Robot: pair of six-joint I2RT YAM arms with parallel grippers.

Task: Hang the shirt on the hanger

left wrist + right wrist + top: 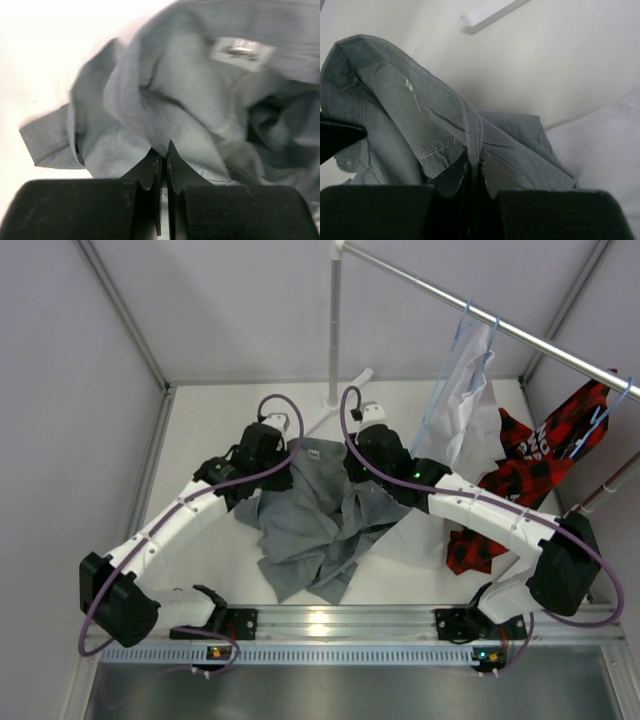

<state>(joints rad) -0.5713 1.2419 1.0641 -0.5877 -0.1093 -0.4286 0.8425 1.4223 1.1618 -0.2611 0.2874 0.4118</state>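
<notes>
Worktop (200, 440): white, walled at frame left and top. Shirt (310, 525) lies crumpled at frame centre. Both arms bow outward from their bases, then inward, with the wrists close together over the shirt's upper edge. Left end effector (164, 155) is pinched closed on a shirt fold. Right end effector (474, 159) is clamped on a seamed edge. Bare worktop lies left of the shirt. A white shirt (470, 410) crowds the right. Hanger (470, 330) hangs on the rail (520, 335), upper right.

One grey shirt (318, 525), one white shirt (468, 415), one red-and-black garment (520, 472), apparently three blue hangers (441, 388) (491, 344) (609, 406).
</notes>
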